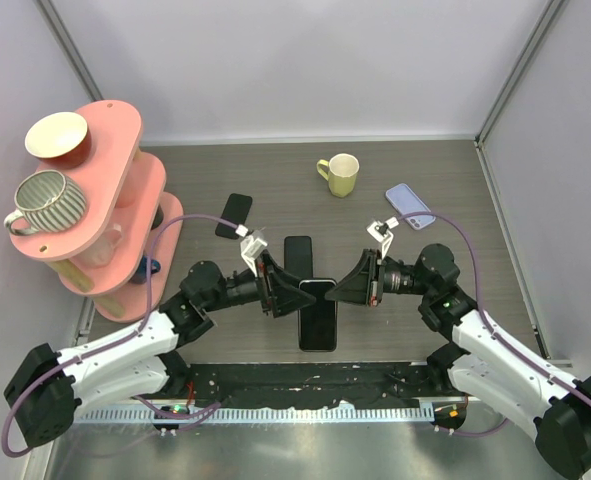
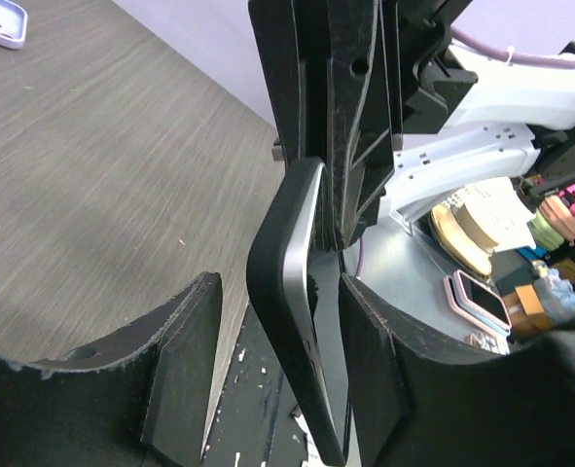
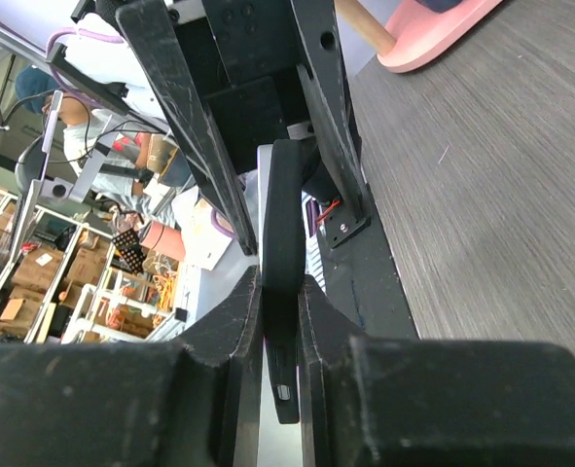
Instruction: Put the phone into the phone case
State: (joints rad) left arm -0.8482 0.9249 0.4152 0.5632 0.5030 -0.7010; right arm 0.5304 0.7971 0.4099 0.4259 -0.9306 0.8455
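A black phone case with a grey-edged phone in it [image 1: 317, 313] is held up in the air over the middle of the table, near the front edge. My right gripper [image 1: 339, 289] is shut on its far end from the right; in the right wrist view the pads [image 3: 248, 321] squeeze the black edge [image 3: 285, 214]. My left gripper [image 1: 295, 294] is at the same end from the left. In the left wrist view its fingers [image 2: 185, 360] stand open round the case [image 2: 306, 370], which is close to the right finger with a wide gap on the left.
A second black phone [image 1: 297, 252] lies just beyond the held one. A black slab [image 1: 234, 215] lies further left, and a lavender case [image 1: 409, 205] at the back right. A yellow mug [image 1: 340, 174] stands behind. A pink shelf rack [image 1: 125, 200] with cups stands at the left.
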